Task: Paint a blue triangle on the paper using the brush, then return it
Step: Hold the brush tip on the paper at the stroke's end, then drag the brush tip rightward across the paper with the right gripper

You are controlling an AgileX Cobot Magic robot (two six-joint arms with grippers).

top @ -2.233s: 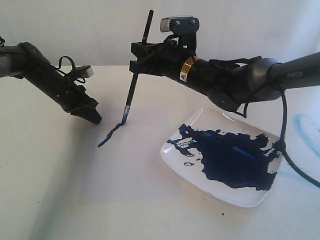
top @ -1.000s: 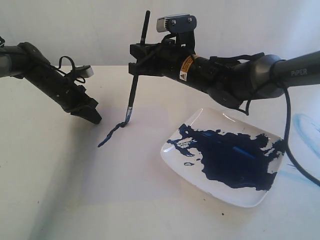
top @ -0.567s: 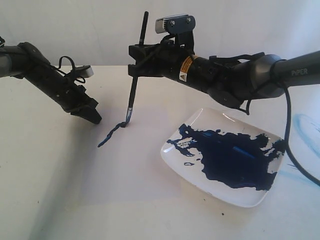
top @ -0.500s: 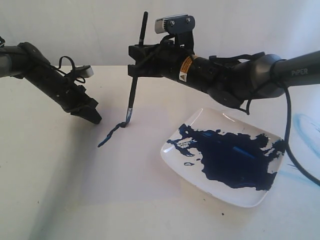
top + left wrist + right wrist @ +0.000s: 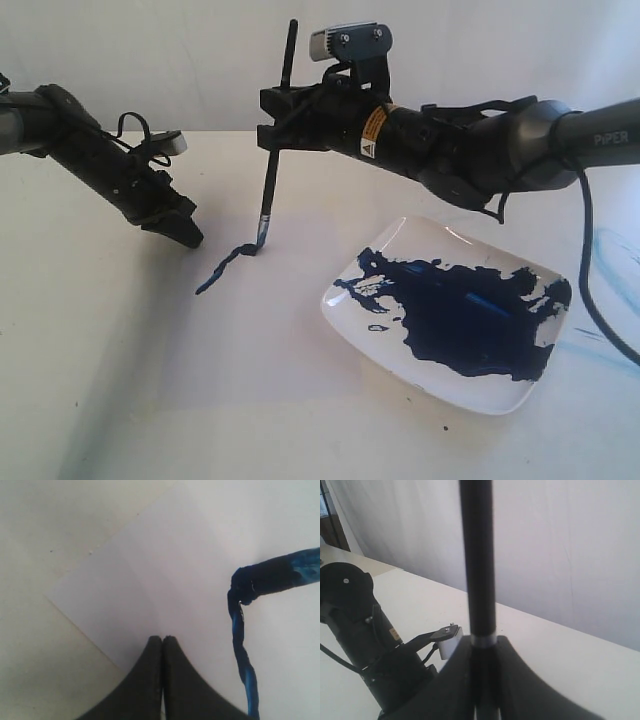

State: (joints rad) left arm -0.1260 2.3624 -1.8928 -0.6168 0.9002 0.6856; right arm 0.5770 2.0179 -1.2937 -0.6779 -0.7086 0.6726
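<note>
The brush (image 5: 272, 150) stands nearly upright in my right gripper (image 5: 272, 122), which is shut on its black handle (image 5: 478, 555) well above the silver band near the tip. Its blue-stained tip (image 5: 259, 238) touches the paper (image 5: 165, 565) at the upper end of one wobbly dark blue stroke (image 5: 222, 268). No closed blue triangle shows, only that single stroke (image 5: 241, 645) meeting the wet tip (image 5: 280, 572). My left gripper (image 5: 188, 236) is shut with nothing in it, its fingertips (image 5: 155, 645) just above the paper near a corner, to the left of the stroke.
A white square plate (image 5: 395, 235) with a large dark blue paint blotch (image 5: 470, 325) sits right of the stroke, under the right arm. Faint light-blue smears (image 5: 610, 250) mark the table at the far right. The cream tabletop (image 5: 45, 650) borders the paper's edge.
The right arm has shifted slightly and the brush tip has crept a little to the right at the stroke's upper end. The left gripper has not moved.
</note>
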